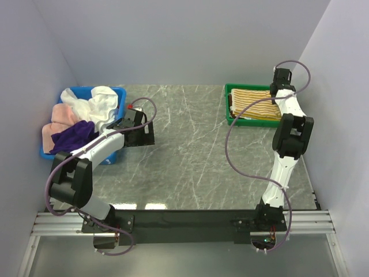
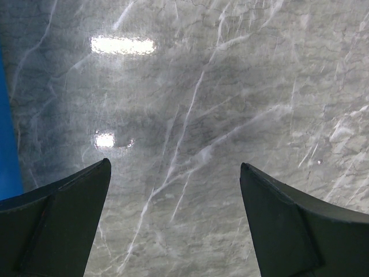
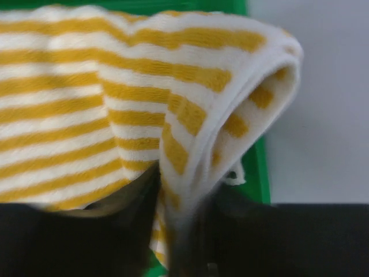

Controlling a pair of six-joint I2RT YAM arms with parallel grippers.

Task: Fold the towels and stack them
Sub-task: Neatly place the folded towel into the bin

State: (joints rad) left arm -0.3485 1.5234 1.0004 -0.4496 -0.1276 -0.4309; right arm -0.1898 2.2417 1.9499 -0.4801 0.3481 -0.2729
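The yellow-white striped towel [image 3: 86, 115] lies in the green tray [image 1: 229, 109]. One fold humps up and drops between the fingers of the right gripper [image 3: 179, 236]. They're blurred, so I can't tell if it's pinched or loose. The left gripper [image 2: 176, 222] gapes wide and empty over the marble table [image 2: 230, 86], beside the blue bin [image 1: 120, 92] of loose towels [image 1: 95, 107].

The worktop [image 1: 190, 156] is a glossy grey marble-look slab with white veins, and the left wrist view catches a couple of bright glare spots on it. A blue plastic bin [image 1: 120, 97] sits at the far-left corner and a shallow green tray [image 1: 228, 104] at the far-right corner. Plain pale walls [image 1: 173, 40] box in three sides, and an aluminium rail [image 1: 57, 222] runs along the near edge.
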